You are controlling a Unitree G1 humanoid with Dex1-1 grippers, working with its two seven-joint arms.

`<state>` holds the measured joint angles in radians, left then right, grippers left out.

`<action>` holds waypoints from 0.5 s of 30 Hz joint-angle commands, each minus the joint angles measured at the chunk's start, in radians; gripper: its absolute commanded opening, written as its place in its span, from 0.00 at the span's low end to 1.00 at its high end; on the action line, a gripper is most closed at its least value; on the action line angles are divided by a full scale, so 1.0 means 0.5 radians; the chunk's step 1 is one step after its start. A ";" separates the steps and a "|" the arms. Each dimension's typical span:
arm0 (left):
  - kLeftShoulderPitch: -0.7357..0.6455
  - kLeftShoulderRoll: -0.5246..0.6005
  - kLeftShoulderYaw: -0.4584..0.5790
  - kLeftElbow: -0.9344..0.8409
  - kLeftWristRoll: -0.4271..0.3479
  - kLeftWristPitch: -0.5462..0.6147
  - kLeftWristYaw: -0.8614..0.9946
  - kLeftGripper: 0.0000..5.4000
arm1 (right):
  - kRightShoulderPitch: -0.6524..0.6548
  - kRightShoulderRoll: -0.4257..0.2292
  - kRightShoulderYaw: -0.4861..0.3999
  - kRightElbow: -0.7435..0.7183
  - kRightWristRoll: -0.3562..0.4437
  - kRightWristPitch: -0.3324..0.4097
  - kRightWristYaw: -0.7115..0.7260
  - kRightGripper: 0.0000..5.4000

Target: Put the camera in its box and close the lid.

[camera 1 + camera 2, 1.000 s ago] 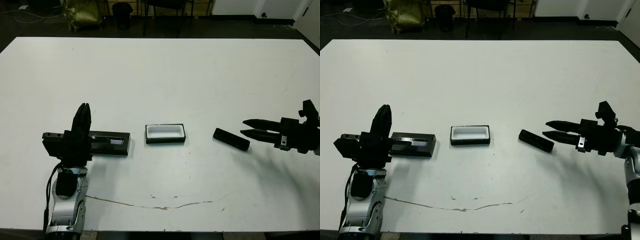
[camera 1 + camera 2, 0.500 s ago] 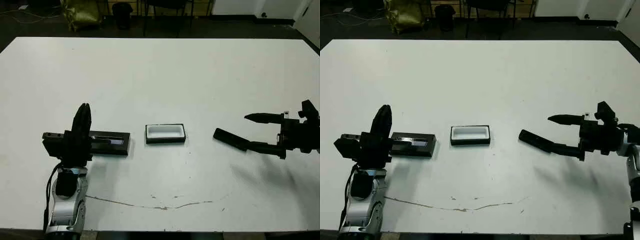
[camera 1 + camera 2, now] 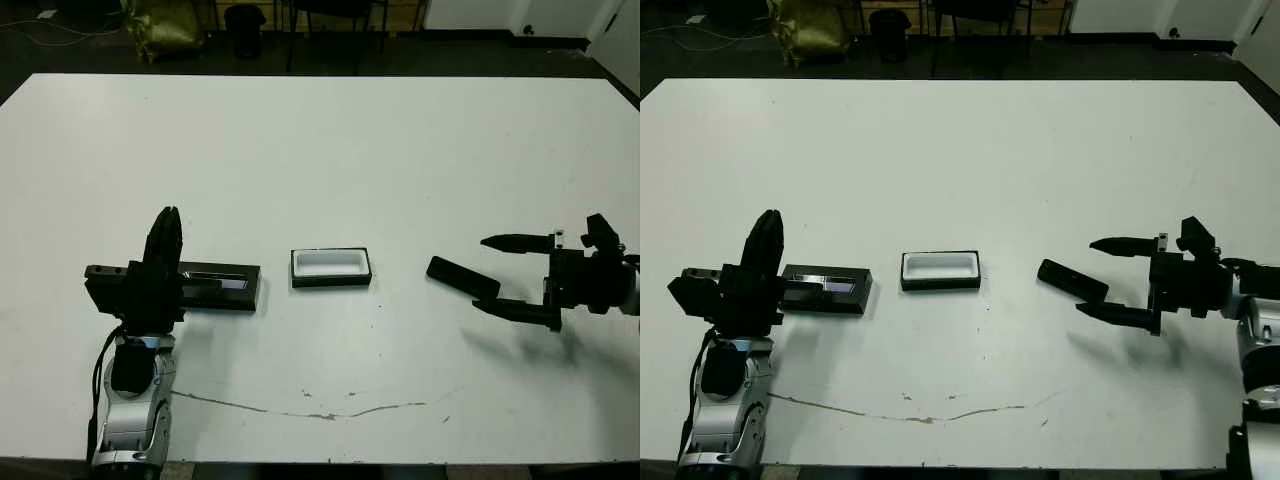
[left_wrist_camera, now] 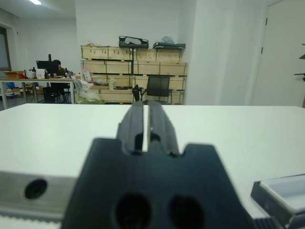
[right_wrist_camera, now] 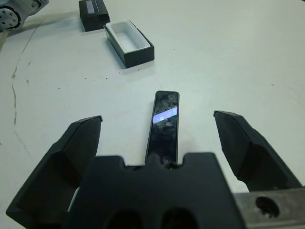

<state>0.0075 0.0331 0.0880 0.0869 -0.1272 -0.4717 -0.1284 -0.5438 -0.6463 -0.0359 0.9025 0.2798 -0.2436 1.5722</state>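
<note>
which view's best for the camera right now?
Right wrist view. The camera lies flat on the table, close up between the right claw's spread fingers, glossy top face fully visible. Both eye views show it only as a small dark bar near that claw. The left wrist view doesn't show it.

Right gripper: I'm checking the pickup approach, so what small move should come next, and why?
Probably ease the right gripper a little further forward over the camera, then close. Its fingers are spread wide, one on each side of the camera's near end, and the camera lies flat on the table, untouched, apart from the box.
</note>
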 commanded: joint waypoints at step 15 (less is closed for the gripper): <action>0.025 0.004 0.009 0.012 -0.004 0.032 -0.002 0.00 | -0.067 0.113 0.012 0.320 -0.147 -0.060 -0.067 1.00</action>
<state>0.0087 0.0331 0.0882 0.0802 -0.1295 -0.4613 -0.1313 -0.5761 -0.6018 -0.0330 1.0441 0.2245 -0.2553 1.5503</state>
